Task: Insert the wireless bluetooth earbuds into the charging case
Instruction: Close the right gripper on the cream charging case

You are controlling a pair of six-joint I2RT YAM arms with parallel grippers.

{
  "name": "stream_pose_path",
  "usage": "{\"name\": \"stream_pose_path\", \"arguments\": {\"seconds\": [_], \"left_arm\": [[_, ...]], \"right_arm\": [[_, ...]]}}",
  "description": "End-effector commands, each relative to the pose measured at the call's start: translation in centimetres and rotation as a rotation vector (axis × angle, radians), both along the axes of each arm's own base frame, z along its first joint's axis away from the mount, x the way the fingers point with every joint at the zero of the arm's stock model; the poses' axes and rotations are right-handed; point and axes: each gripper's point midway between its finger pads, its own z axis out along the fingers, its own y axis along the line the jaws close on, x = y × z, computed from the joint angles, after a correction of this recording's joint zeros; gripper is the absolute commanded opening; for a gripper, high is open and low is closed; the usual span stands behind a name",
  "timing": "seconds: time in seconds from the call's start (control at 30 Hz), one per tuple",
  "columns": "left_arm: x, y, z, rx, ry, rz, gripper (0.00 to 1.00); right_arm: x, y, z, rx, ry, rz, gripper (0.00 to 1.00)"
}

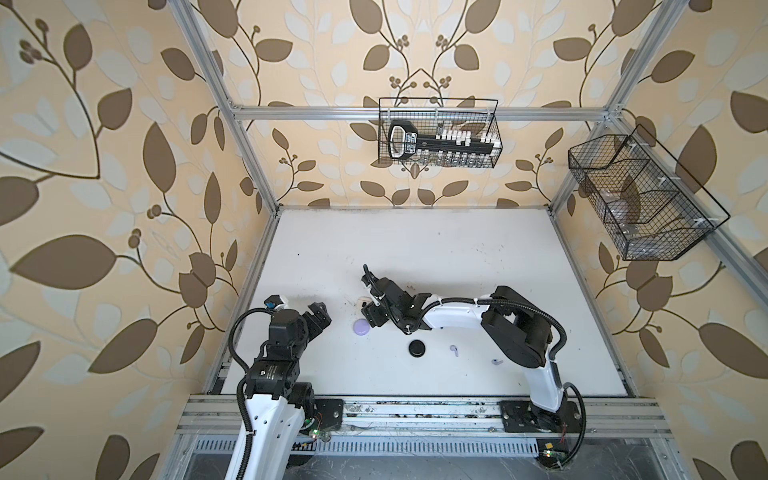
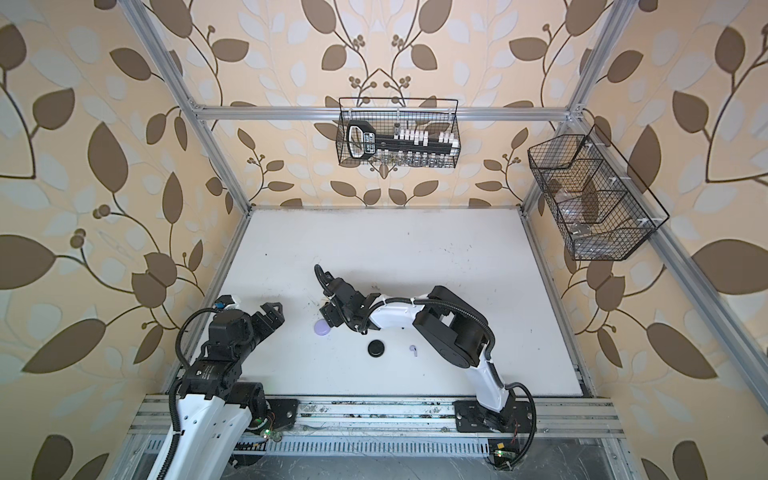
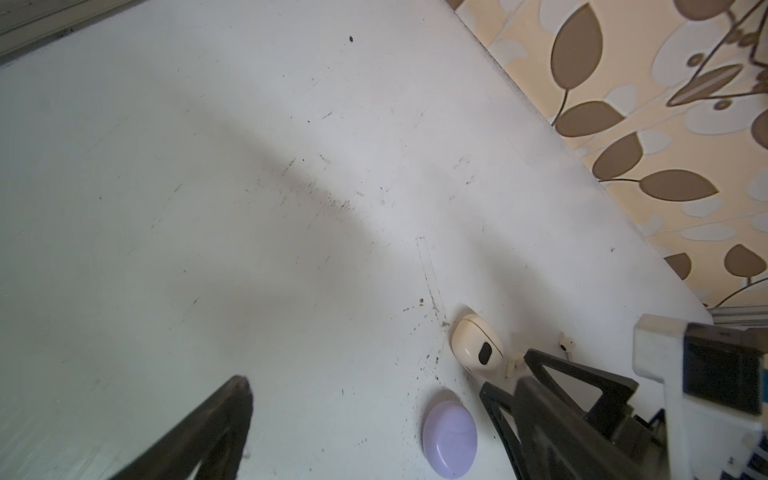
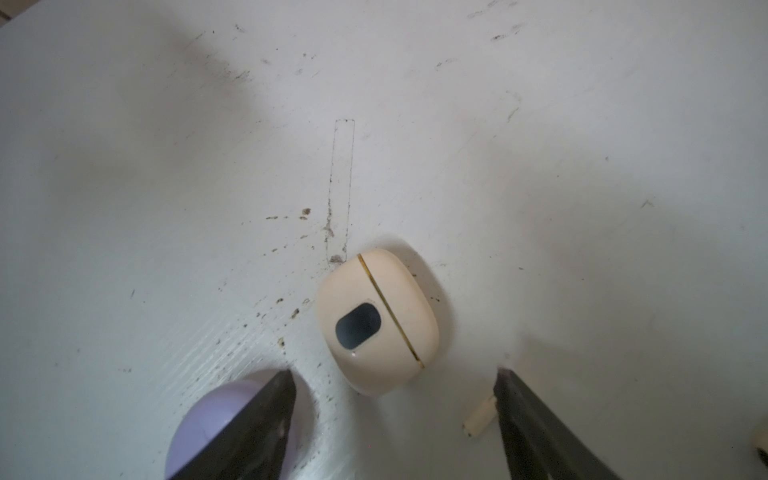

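My right gripper [image 4: 395, 372] reaches across to the middle of the tabletop [image 1: 457, 257], left of centre, with its fingers [image 4: 266, 432] spread apart and nothing clamped between them. Just ahead of their tips in the right wrist view lies the cream charging case [image 4: 376, 322], shut, its gold seam and dark oval window turned up toward the camera. One finger crosses in front of the lavender charging case [image 4: 208, 415], also shut, and I cannot tell whether it touches. The other finger's tip sits just beside a white earbud [image 4: 480, 415] lying on the tabletop near the cream case; contact there I cannot judge either. A second white earbud [image 3: 566, 344] shows in the left wrist view, a little beyond the first and apart from the cream case. In a top view the black charging case [image 1: 417, 348], closed, rests nearer the front edge, where the arms are mounted. A lavender earbud [image 1: 453, 350] lies just to its right, and another lavender earbud [image 1: 497, 362] lies farther right, close beside the right arm. Every earbud I can see is out on the tabletop, not in a case. My left gripper [image 1: 321, 314] hangs near the left edge, fingers wide apart and empty, close to the lavender case but clear of it.
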Motion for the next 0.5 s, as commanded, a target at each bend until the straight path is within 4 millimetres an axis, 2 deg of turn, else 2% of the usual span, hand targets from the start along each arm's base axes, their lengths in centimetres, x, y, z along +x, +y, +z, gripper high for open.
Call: {"name": "stream_pose_path", "arguments": {"seconds": [0.0, 0.47], "left_arm": [[0.3, -0.2, 0.4, 0.004, -0.024, -0.016, 0.99], [0.4, -0.3, 0.3, 0.002, -0.024, -0.024, 0.99]], "right_arm": [[0.5, 0.1, 1.7, -0.049, -0.065, 0.063, 0.77], [0.4, 1.0, -1.4, -0.098, -0.018, 0.137, 0.76]]}}
